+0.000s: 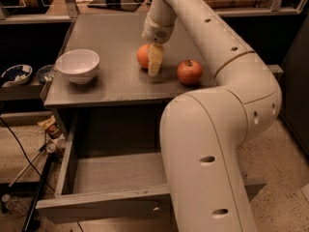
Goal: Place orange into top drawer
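The orange (143, 56) sits on the grey cabinet top (111, 88), near its middle. My gripper (151, 65) reaches down from the white arm and is right at the orange, covering its right side and touching the tabletop. The top drawer (99, 203) is pulled out below the cabinet top, and its grey inside shows nothing in it. My big white arm hides the drawer's right part.
A red apple (189, 72) lies just right of the gripper. A white bowl (77, 65) stands at the left of the cabinet top. Cables, a tripod leg and litter lie on the floor at the left. A low shelf with dishes (17, 74) is at far left.
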`<state>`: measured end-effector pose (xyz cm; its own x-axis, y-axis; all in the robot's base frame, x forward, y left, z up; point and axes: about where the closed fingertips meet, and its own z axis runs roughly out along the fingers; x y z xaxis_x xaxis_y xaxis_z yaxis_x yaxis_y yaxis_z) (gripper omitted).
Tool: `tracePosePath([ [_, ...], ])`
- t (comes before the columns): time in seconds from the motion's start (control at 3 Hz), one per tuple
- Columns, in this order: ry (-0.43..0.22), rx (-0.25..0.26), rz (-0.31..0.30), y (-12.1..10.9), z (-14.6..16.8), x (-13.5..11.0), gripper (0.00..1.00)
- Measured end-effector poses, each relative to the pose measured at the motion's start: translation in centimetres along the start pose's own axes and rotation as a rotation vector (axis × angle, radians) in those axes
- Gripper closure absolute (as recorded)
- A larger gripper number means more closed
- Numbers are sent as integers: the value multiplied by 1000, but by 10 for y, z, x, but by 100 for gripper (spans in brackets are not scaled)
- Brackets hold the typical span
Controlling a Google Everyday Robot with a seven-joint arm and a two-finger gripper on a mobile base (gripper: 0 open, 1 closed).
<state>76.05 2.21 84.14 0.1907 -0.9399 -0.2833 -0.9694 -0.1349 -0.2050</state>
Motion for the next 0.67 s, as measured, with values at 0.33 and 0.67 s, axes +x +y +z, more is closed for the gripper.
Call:
tracePosePath([
  [0.33, -6, -6, -3, 1, 3, -1, 3],
  [0.67, -6, -6, -3, 1, 3, -1, 26],
])
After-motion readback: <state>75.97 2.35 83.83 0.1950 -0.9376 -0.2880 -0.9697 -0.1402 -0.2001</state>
